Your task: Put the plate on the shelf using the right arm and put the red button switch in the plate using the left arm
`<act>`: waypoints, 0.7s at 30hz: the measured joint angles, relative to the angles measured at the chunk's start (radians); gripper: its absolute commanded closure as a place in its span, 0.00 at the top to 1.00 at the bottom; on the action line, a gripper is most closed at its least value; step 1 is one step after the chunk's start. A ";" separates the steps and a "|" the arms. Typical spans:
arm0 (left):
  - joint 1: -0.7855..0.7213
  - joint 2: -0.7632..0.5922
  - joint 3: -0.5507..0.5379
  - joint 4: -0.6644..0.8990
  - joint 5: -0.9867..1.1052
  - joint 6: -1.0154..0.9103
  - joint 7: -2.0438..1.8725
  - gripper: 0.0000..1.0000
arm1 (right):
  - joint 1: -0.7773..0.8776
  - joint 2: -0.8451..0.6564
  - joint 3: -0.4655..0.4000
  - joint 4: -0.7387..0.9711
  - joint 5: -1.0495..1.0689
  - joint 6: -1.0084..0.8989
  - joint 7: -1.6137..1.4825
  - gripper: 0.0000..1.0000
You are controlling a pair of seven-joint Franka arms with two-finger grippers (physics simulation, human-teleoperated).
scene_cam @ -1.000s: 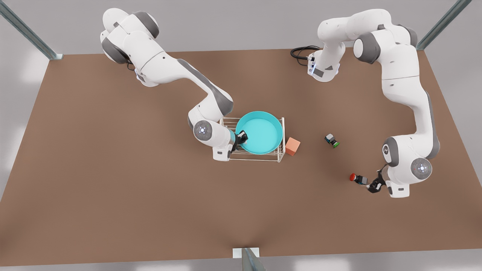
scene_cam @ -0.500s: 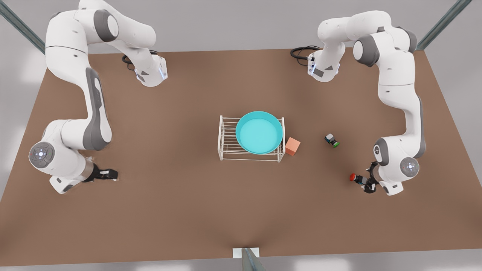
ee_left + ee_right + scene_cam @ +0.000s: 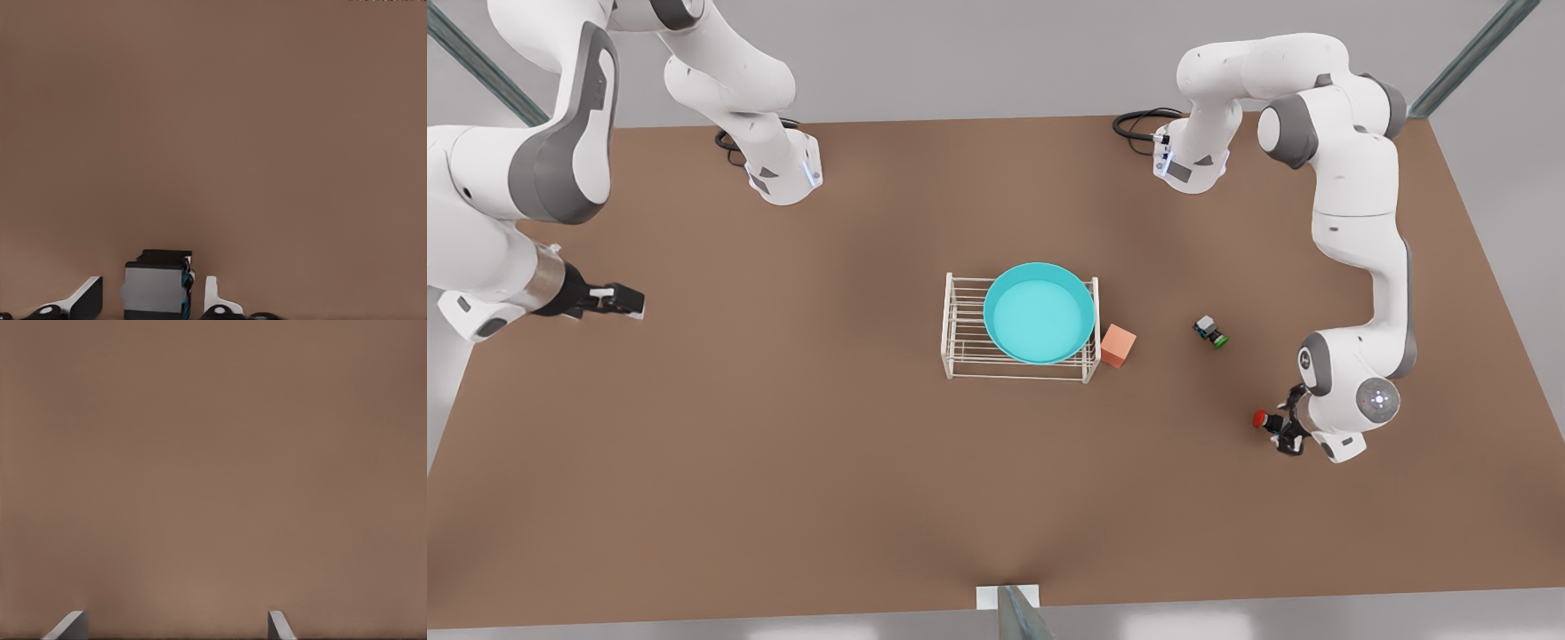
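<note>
- Count: one plate (image 3: 1040,313), one shelf (image 3: 966,331), one orange cube (image 3: 1118,345), two switches: the red button switch (image 3: 1265,419) and a green-capped switch (image 3: 1210,332), all on the brown worktop (image 3: 827,462).
- The plate rests on the shelf, at its end next to the cube.
- Since half a second ago, the right tool (image 3: 624,300) has drawn farther back toward the front view's left edge and higher; the left tool (image 3: 1286,433) has crept closer around the red button switch.
- Right tool: fingers spread wide, gripping nothing, above bare worktop.
- Left tool: fingers parted either side of the switch's grey body, small gaps both sides; not yet clamped.
</note>
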 measured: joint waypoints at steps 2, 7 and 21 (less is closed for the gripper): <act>0.000 0.000 0.000 0.000 0.001 0.001 -0.006 0.56 | 0.000 0.000 0.000 0.000 0.003 -0.014 0.000 1.00; -0.002 -0.012 0.000 0.001 0.005 0.001 -0.020 0.46 | 0.001 0.000 0.001 0.000 0.006 -0.033 -0.001 1.00; -0.297 -0.381 -0.003 0.011 -0.193 -0.224 -0.194 0.46 | -0.001 -0.001 -0.001 0.000 0.006 -0.047 -0.003 1.00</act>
